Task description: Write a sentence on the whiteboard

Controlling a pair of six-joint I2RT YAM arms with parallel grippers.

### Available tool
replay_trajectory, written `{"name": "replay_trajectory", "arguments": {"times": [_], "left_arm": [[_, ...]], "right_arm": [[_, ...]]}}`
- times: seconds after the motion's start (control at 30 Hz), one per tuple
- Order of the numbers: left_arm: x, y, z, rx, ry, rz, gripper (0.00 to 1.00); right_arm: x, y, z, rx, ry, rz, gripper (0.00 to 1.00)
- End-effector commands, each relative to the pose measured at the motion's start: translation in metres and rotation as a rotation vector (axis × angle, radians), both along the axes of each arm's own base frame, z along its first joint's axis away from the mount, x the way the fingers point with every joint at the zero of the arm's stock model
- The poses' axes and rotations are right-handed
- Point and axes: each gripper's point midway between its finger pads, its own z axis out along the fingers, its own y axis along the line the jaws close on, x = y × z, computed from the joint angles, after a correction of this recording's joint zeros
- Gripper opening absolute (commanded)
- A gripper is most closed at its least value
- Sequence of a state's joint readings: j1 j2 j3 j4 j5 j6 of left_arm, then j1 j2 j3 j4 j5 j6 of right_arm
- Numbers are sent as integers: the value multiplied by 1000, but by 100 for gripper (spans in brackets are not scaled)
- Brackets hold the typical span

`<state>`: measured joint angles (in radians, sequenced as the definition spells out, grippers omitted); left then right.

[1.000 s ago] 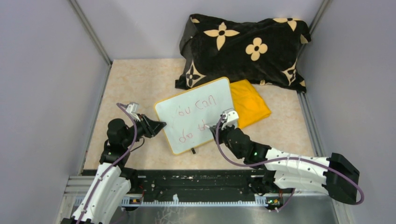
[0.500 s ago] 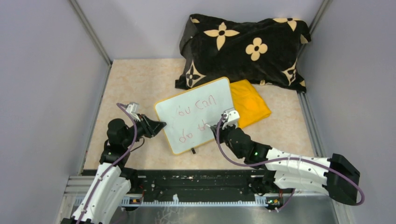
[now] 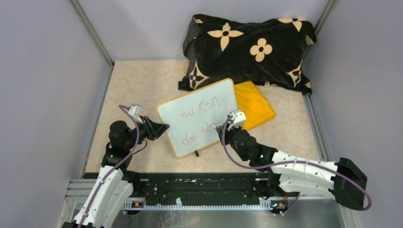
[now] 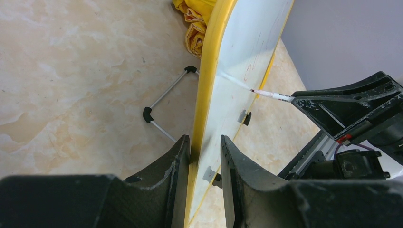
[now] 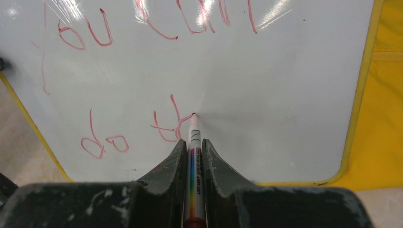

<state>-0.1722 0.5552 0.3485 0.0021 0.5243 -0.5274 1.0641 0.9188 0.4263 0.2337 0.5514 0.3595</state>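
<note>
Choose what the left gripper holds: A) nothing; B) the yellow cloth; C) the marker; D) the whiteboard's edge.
D: the left gripper pinches the whiteboard by its yellow rim, one finger on each side; the marker is in the right gripper.

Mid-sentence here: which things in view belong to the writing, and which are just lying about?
In use: whiteboard, its rim in the left claw; red sentence; marker in the right claw, tip on the board.
Lying about: yellow cloth by the board; black flowered pillow behind.

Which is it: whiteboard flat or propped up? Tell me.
Propped up: the whiteboard stands tilted on its wire stand, left hand gripping its rim.
</note>
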Motion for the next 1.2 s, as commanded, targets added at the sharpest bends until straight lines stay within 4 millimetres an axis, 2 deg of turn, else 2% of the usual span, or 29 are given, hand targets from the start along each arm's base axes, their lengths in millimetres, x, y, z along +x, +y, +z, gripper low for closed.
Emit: {"name": "replay_trajectory", "arguments": {"times": [0.0, 0.33, 0.6, 1.17], "left_arm": [[-1, -3, 7, -14, -34, -21, 36], [-1, -3, 7, -15, -35, -23, 36], [-1, -3, 7, -15, -34, -23, 36], [-1, -3, 7, -15, -35, -23, 36]], "right_arm": [[1, -2, 2, 19, 4, -5, 0], [-6, -5, -11, 16, 40, 6, 0], [-7, -15, -13, 11, 44, -23, 0], [-3, -16, 22, 72, -28, -32, 0]]}}
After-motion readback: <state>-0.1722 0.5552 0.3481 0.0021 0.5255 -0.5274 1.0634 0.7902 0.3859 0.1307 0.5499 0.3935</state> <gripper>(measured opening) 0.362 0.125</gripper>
